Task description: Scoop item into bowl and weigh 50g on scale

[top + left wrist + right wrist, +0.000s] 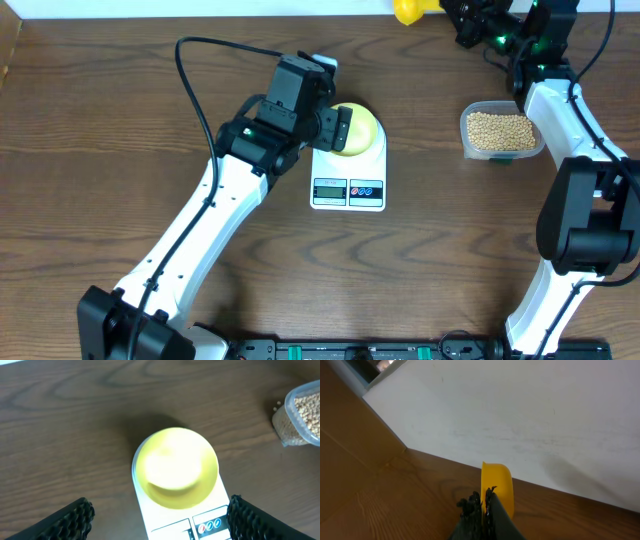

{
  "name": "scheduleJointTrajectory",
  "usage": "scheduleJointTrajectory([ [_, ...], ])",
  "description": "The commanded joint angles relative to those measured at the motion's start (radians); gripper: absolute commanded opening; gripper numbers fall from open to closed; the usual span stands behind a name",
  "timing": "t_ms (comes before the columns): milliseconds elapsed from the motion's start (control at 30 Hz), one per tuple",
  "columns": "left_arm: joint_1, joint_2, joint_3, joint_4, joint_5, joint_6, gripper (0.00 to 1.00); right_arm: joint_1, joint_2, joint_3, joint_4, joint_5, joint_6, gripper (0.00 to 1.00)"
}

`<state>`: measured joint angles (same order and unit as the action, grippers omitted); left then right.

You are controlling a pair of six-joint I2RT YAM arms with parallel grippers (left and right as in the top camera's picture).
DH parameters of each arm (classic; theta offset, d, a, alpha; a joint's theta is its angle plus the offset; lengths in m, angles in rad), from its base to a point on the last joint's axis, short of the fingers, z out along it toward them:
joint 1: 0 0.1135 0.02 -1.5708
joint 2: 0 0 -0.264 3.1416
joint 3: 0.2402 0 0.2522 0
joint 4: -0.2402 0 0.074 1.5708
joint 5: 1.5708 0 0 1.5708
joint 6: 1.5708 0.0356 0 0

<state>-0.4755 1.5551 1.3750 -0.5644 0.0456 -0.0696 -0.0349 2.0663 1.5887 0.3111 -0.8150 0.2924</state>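
Note:
The pale yellow bowl (357, 128) (176, 467) stands on the white scale (348, 190) (150, 516); its inside looks bare and washed out. Just above it hangs my left gripper (335, 102) (160, 507), open wide, with one black finger on each side of the scale's front and nothing held. The item, tan beans (500, 129) (310, 410), fills a clear tub at the right. At the table's far edge my right gripper (455, 15) (484, 497) is shut on a yellow scoop (408, 10) (497, 482), which is seen edge-on near the white wall.
A few loose beans (277, 406) lie on the brown wooden table (120, 120) beside the tub. The white wall (520, 405) runs along the table's far edge. A black cable (195, 70) loops over the left arm.

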Motion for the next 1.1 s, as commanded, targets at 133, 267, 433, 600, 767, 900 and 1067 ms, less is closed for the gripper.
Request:
scheduleJointTrajectory([
  [133, -0.022, 0.016, 0.016, -0.026, -0.066, 0.017, 0.87, 0.003, -0.005, 0.019, 0.003, -0.006, -0.060, 0.01],
  [267, -0.041, 0.027, 0.016, -0.049, -0.105, 0.017, 0.87, 0.003, -0.005, 0.019, 0.003, -0.006, -0.113, 0.01],
  [433, -0.058, 0.037, 0.015, -0.068, -0.126, 0.017, 0.87, 0.003, -0.005, 0.019, 0.035, -0.006, -0.167, 0.01],
  [600, -0.061, 0.050, 0.014, -0.087, -0.125, 0.017, 0.87, 0.005, -0.005, 0.019, 0.085, -0.006, -0.167, 0.01],
  [767, -0.072, 0.061, 0.007, -0.094, -0.125, 0.018, 0.87, 0.005, -0.005, 0.019, 0.094, -0.006, -0.167, 0.01],
  [900, -0.096, 0.074, -0.004, -0.094, -0.126, 0.021, 0.87, 0.005, -0.005, 0.019, 0.097, 0.006, -0.168, 0.01],
  [1067, -0.127, 0.106, -0.013, -0.098, -0.126, 0.029, 0.87, 0.005, -0.005, 0.019, 0.098, 0.024, -0.179, 0.01],
])
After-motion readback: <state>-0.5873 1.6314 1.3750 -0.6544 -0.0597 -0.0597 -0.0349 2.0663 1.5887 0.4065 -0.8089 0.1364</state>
